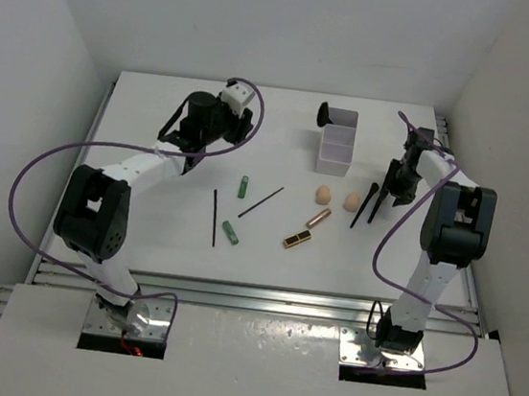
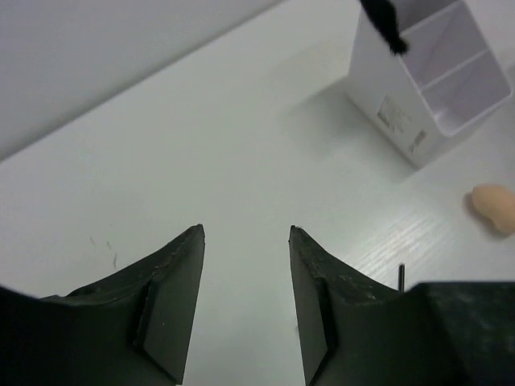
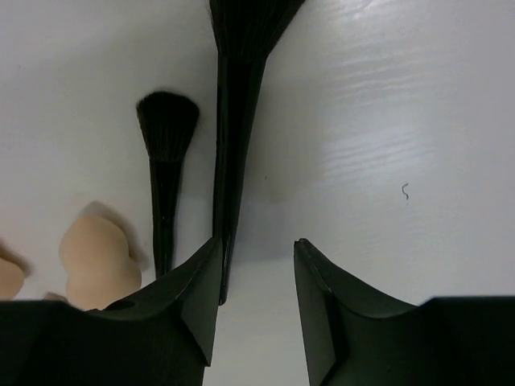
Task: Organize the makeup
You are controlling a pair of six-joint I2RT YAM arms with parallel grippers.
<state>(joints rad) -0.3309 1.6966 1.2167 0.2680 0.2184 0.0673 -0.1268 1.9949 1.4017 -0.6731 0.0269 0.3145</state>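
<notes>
Step in hand: by my judgement, picking up the large brush (image 3: 232, 161) to put in the white box (image 1: 336, 151).
Right gripper (image 3: 256, 241): fingers apart and empty. The brush handle ends right beside the finger on the left of the wrist view, just inside the gap.
Doing it well: shift sideways until the handle sits centred in the gap, then lower and close. Keep clear of the small brush (image 3: 165, 189) just beside it.
Left gripper (image 2: 245, 233): fingers apart, empty, over bare table left of the box.
Makeup: both brushes lie near the box's front right. The sponges (image 1: 324, 195) are just in front of the box, and the green tubes (image 1: 244, 187), lipstick (image 1: 298, 239) and sticks (image 1: 214, 217) lie farther front-left.
Writing: a small label (image 2: 398, 121) on the box's side wall is too small to read. No brand shows elsewhere.
</notes>
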